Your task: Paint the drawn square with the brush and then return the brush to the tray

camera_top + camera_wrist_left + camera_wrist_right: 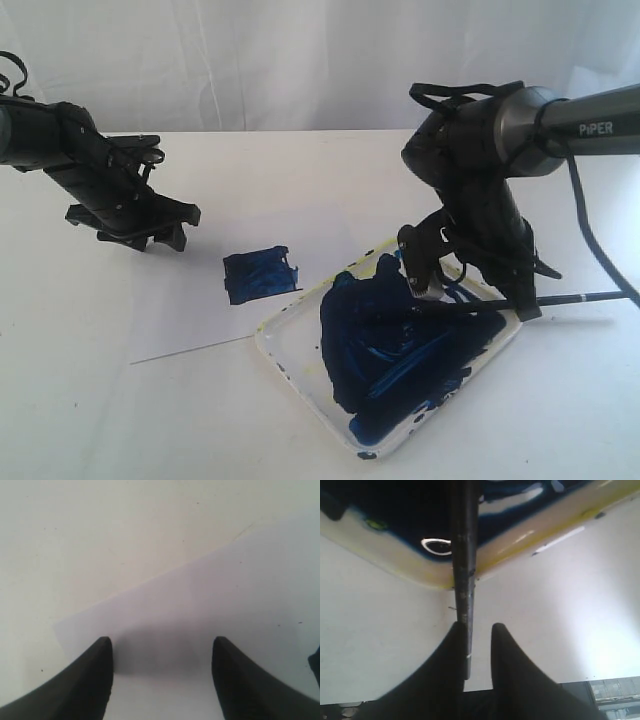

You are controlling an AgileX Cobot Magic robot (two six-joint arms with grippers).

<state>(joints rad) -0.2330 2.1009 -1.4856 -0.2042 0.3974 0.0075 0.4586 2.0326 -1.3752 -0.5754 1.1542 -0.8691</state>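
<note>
My left pincer (162, 647) hangs released, fingers wide apart, above a corner of the white paper (210, 605) on the bench (300, 170). Right of it, the drawn square (260, 273) is filled dark blue. Further right the brush (580, 297) lies across the paint-smeared tray (300, 378), handle over its rim, my right pincer (476, 627) released, narrowly parted about it.

A white table (300, 170) fills the scene; behind its far edge rises a plain white backdrop (250, 60) (wall or cloth, unclear), softly lit.
</note>
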